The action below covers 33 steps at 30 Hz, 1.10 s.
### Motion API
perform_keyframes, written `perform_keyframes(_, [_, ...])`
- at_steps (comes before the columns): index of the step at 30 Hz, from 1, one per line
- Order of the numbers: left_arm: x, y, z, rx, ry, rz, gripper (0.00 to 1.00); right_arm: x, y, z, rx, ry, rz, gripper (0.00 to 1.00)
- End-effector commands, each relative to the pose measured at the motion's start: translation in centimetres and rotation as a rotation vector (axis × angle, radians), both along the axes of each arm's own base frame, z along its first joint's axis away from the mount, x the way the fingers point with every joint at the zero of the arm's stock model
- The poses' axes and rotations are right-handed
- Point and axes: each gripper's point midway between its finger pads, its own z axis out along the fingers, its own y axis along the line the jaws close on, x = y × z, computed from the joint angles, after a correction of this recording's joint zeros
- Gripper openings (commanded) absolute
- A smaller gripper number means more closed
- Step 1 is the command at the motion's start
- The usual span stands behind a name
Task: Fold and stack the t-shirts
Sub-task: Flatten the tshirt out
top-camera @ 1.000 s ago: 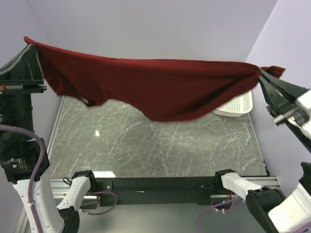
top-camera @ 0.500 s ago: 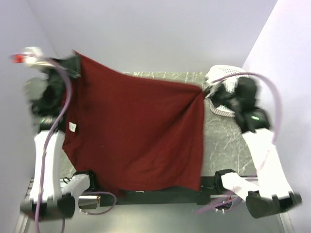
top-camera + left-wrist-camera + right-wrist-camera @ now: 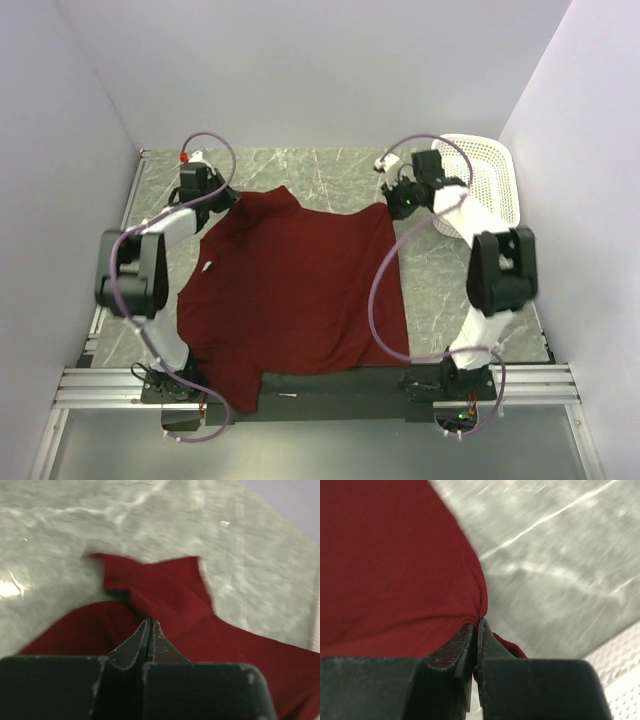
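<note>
One maroon t-shirt (image 3: 295,290) is being spread on the marble table, its near hem hanging over the front edge. A small white tag (image 3: 207,266) shows near its left side. My left gripper (image 3: 222,200) is low at the shirt's far left corner. In the left wrist view its jaws (image 3: 150,622) are shut on a bunched fold of the t-shirt (image 3: 165,595). My right gripper (image 3: 392,203) is at the far right corner. The right wrist view shows it (image 3: 479,622) shut on the edge of the t-shirt (image 3: 395,565), a bit of cloth poking out past the right finger.
A white perforated basket (image 3: 487,175) stands at the far right corner of the table, just behind the right arm. Bare marble tabletop (image 3: 460,290) shows right of the shirt and along the far edge. Lilac walls close in on three sides.
The shirt was stretched high in the air between both grippers. Both arms swung it forward and down, and it is now being laid on the table with both grippers still holding its far corners.
</note>
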Motion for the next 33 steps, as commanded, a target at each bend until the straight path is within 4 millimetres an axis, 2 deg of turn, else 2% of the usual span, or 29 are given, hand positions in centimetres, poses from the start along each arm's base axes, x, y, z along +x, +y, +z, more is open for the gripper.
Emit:
perform_keyframes(1, [4.8,1.2,2.7,0.048,-0.108,0.065,0.00,4.3,-0.4,1.6,-0.017,-0.044,-0.068,0.00])
perform_keyframes(2, [5.1,1.4,2.4,0.054,-0.093,0.074,0.00,5.5,-0.7,2.3,-0.034,-0.066,-0.094,0.00])
perform_keyframes(3, [5.5,1.5,2.1,0.057,-0.085,0.082,0.00,6.0,-0.9,1.2,-0.046,-0.043,-0.107,0.00])
perform_keyframes(4, [6.4,1.7,1.8,0.063,-0.079,0.096,0.00,6.6,-1.2,0.9,-0.062,-0.039,-0.124,0.00])
perform_keyframes(6, [6.9,2.0,0.8,0.076,-0.040,0.116,0.00,8.3,-2.2,0.2,-0.117,-0.040,-0.175,0.01])
perform_keyframes(9, [8.1,2.7,0.2,0.098,-0.014,0.155,0.00,9.7,-3.6,-0.8,-0.176,-0.026,-0.248,0.19])
perform_keyframes(11, [8.8,2.7,0.3,0.102,-0.024,0.155,0.01,10.1,-4.6,-0.7,-0.213,-0.045,-0.289,0.33])
perform_keyframes(13, [9.2,2.5,0.6,0.110,-0.025,0.138,0.16,9.7,-5.4,-0.5,-0.232,-0.064,-0.330,0.44])
perform_keyframes(14, [9.9,2.4,1.4,0.114,-0.039,0.132,0.26,9.9,-5.5,-0.2,-0.228,-0.083,-0.342,0.55])
perform_keyframes(15, [10.3,2.5,1.7,0.135,-0.041,0.132,0.44,9.8,-5.7,0.2,-0.225,-0.089,-0.350,0.59])
perform_keyframes(16, [10.6,2.3,2.2,0.147,-0.021,0.123,0.49,9.7,-5.6,0.6,-0.218,-0.092,-0.359,0.66])
perform_keyframes(18, [10.9,3.1,3.4,0.188,-0.033,0.149,0.58,9.3,-5.3,2.1,-0.185,-0.109,-0.358,0.67])
perform_keyframes(19, [10.8,3.7,4.8,0.207,-0.055,0.176,0.60,9.0,-5.0,2.7,-0.159,-0.109,-0.354,0.67])
perform_keyframes(21, [10.4,4.6,6.3,0.249,-0.086,0.194,0.68,7.7,-2.7,4.5,-0.042,-0.099,-0.251,0.68])
perform_keyframes(22, [9.7,4.6,7.3,0.256,-0.110,0.186,0.71,6.8,-1.5,4.8,0.003,-0.080,-0.191,0.68])
perform_keyframes(23, [9.7,4.8,8.1,0.257,-0.141,0.179,0.73,4.9,1.1,5.1,0.114,-0.021,-0.064,0.68])
perform_keyframes(24, [9.4,4.6,8.2,0.251,-0.150,0.151,0.78,4.0,2.1,5.7,0.158,-0.008,-0.012,0.68])
perform_keyframes(25, [9.3,4.2,8.3,0.231,-0.158,0.120,0.79,3.0,3.2,6.0,0.209,0.015,0.047,0.68])
perform_keyframes(26, [9.1,2.9,8.1,0.165,-0.162,0.013,0.80,1.7,4.1,5.9,0.251,0.059,0.088,0.68])
perform_keyframes(27, [9.1,2.2,7.6,0.113,-0.144,-0.035,0.86,0.6,5.4,6.4,0.334,0.097,0.140,0.68])
perform_keyframes(28, [9.9,1.4,6.6,0.075,-0.120,-0.084,0.88,0.0,6.0,6.6,0.372,0.117,0.157,0.68])
perform_keyframes(29, [9.7,-0.4,6.2,0.009,-0.102,-0.189,0.88,-0.5,6.4,6.3,0.403,0.136,0.169,0.68])
perform_keyframes(30, [9.6,-1.2,5.2,-0.019,-0.067,-0.241,0.88,-1.3,7.2,7.1,0.458,0.156,0.196,0.68])
perform_keyframes(31, [10.5,-1.9,4.0,-0.043,-0.048,-0.282,0.88,-1.7,7.4,7.2,0.477,0.172,0.206,0.68])
perform_keyframes(33, [11.1,-2.8,2.6,-0.066,-0.020,-0.316,0.86,-2.7,7.8,7.6,0.497,0.189,0.227,0.68])
